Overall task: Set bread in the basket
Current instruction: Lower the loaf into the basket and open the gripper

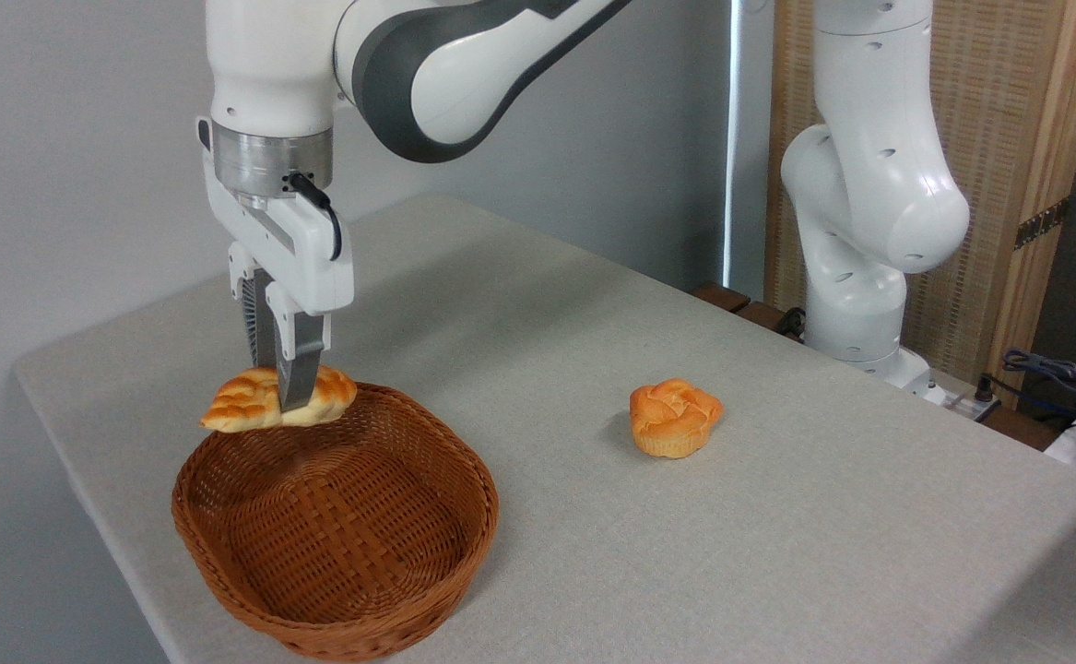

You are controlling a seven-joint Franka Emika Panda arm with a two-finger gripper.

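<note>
Pale grey cloth covers the table (777, 516), which runs back toward a plain grey wall, with a slatted wooden screen (1008, 184) standing behind it on the right. My arm (464, 65) reaches in from its white base on the right and bends down over the left part of the table, where my gripper (287, 392) points down at a slight tilt. Its two fingers (298, 369) are partly closed on the bread (244, 402), pinching it across its middle. I hold the braided loaf roughly level, its long axis running left to right, one pointed end jutting out past the left of the fingers and the other end showing on the right. It hangs clear of the table, over the far rim of the basket (224, 544), and I see no part of it resting on the wicker, though the far rim just behind it is partly hidden by the loaf itself. The oval brown basket sits near the front left edge of the table, and its woven floor is open to view. Well apart from it, to the right near the middle of the table, a round orange bun (675, 419) sits upright on the cloth. Dark cables (1054, 373) lie at the far right edge.
</note>
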